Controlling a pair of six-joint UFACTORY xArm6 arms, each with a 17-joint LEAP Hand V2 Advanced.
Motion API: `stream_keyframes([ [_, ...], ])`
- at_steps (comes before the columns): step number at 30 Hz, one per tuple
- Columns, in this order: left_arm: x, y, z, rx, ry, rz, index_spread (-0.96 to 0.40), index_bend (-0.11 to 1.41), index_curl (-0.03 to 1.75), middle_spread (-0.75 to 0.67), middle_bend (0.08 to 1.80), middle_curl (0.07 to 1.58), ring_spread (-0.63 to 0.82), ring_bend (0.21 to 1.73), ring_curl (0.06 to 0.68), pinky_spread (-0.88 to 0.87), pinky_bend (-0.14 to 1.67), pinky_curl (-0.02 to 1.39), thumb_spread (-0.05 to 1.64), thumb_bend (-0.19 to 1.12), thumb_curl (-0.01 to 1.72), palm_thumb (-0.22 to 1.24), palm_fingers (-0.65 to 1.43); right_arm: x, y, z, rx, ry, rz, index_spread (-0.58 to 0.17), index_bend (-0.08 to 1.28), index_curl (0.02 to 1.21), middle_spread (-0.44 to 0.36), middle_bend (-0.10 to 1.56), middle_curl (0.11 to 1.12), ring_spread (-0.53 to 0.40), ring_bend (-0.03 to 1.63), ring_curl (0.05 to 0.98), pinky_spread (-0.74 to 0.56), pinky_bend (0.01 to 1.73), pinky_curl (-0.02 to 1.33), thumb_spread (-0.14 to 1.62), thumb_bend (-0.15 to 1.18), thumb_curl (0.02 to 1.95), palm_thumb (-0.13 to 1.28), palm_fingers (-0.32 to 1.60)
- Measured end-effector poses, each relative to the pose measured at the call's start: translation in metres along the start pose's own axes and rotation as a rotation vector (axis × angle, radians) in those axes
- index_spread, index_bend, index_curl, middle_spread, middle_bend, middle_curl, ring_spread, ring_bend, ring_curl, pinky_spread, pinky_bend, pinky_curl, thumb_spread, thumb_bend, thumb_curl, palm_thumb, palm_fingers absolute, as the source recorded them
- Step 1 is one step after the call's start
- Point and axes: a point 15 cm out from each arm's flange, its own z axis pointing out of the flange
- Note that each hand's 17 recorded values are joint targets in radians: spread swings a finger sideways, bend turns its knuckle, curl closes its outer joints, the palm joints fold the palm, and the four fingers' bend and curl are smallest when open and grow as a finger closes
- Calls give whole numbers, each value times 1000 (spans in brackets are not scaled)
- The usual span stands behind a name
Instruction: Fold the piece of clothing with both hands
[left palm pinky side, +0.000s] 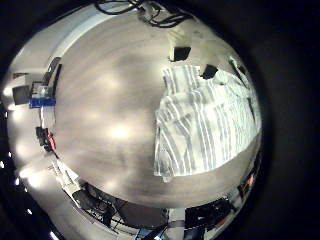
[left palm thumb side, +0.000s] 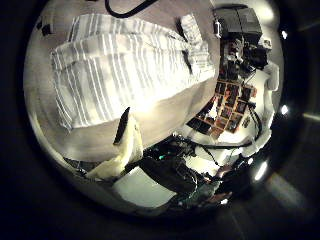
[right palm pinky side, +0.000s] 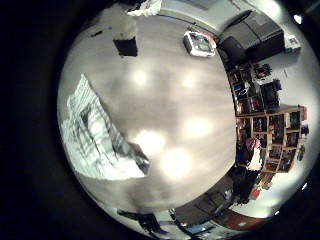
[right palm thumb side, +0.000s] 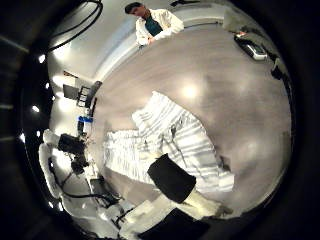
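Note:
My right hand (right palm thumb side: 175, 180) is above the clothing's near edge, fingers relaxed, away from the cloth.

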Motion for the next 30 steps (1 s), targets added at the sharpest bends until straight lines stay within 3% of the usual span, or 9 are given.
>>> stream_keyframes([
  [3,18,3,19,-21,0,27,-59,183,650,241,173,435,342,698,293,455,360,489,1137,-24,365,416,11,19,24,14,-104,-11,44,-282,171,421,-17,588,455,-30,1033,403,273,982,542,1241,-40,306,237,96],
  [6,21,2,48,-31,4,29,-49,185,611,245,172,411,356,682,283,464,346,469,1148,-24,355,400,27,24,30,31,-143,-13,57,-252,167,402,11,589,446,1,1010,385,300,963,523,1215,-33,297,194,107],
  [11,17,-9,90,15,6,9,-48,185,559,228,177,382,359,666,271,457,324,439,1155,-20,347,395,64,27,45,69,-225,-21,75,-206,170,383,41,577,432,31,981,365,334,950,498,1182,-24,290,165,124],
  [15,18,-7,113,-5,15,-6,-49,186,527,220,171,362,360,652,262,448,319,424,1158,-19,343,396,81,31,57,90,-274,-28,89,-185,174,373,50,563,422,44,960,351,348,942,480,1164,-23,290,158,140],
  [21,19,-7,114,-8,15,-9,-49,188,493,216,170,337,362,636,253,440,310,407,1161,-20,338,392,93,26,59,114,-312,-30,87,-168,180,368,55,548,413,49,951,336,346,929,454,1149,-20,291,160,188],
  [30,18,-7,111,-4,3,-11,-44,188,459,214,170,312,364,623,245,436,305,389,1167,-19,332,386,106,24,57,132,-323,-29,80,-184,216,392,-7,625,439,-80,1040,346,199,901,418,1136,-18,304,212,442],
])
